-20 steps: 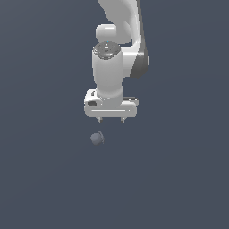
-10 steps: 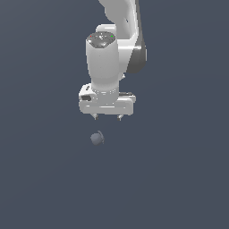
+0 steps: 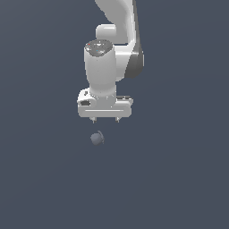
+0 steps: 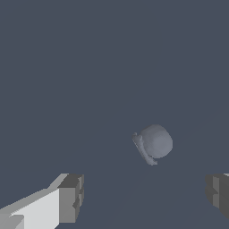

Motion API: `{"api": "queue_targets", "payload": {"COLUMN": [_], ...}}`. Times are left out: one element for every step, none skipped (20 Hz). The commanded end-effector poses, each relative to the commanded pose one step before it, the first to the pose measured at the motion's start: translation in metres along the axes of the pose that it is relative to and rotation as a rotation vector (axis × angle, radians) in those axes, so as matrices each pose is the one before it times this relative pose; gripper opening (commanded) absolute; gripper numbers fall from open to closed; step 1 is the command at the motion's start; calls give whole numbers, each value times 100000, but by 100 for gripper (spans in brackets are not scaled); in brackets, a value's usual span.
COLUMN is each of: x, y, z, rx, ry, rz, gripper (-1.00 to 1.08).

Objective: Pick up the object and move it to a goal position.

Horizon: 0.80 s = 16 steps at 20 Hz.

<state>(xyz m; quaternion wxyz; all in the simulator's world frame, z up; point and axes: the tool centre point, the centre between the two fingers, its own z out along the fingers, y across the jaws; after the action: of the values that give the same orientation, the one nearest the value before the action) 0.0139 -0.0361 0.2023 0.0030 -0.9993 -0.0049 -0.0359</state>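
The white, two-fingered gripper (image 3: 105, 120) of the single arm hangs above the small dull grey-blue ball (image 3: 96, 138), which rests on the plain dark grey counter (image 3: 179, 179). Its jaws stand released and wide apart, grasping nothing; in the wrist view one grey fingertip (image 4: 71, 197) appears at each side with the ball (image 4: 154, 142) lying ahead of the gap, apart from both. In the exterior view the ball sits below the gripper, slightly toward the exterior view's left of the midpoint between the fingertips, nearer the fingertip on that side. The ball has a thin curved piece sticking out along one side, so approach angle matters. The coming move probably calls for a small sideways correction before descent. No goal marker is visible.
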Motion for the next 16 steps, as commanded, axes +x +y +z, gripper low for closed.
{"api": "queue_targets", "payload": {"x": [27, 10, 5, -1, -9, -17, -27, -38, -47, -57, -66, -75, -83, -88, -90, -92], "y": [424, 195, 207, 220, 233, 244, 256, 261, 258, 255, 250, 247, 240, 226, 209, 193], "z": [776, 360, 387, 414, 441, 468, 496, 512, 513, 515, 516, 517, 515, 493, 467, 441], "rx": [-193, -75, -69, -62, -53, -40, -26, -9, 10, 27, 45, 62, 79, 91, 99, 106], "ry": [-554, -244, -264, -282, -299, -316, -333, -340, -338, -334, -330, -324, -316, -296, -274, -252], "rz": [-3532, -1689, -1810, -1932, -2052, -2173, -2293, -2362, -2363, -2361, -2362, -2360, -2345, -2238, -2116, -1995], "gripper": [100, 100, 100, 100, 100, 100, 100, 100, 100, 100, 100, 100, 100, 100, 100, 100]}}
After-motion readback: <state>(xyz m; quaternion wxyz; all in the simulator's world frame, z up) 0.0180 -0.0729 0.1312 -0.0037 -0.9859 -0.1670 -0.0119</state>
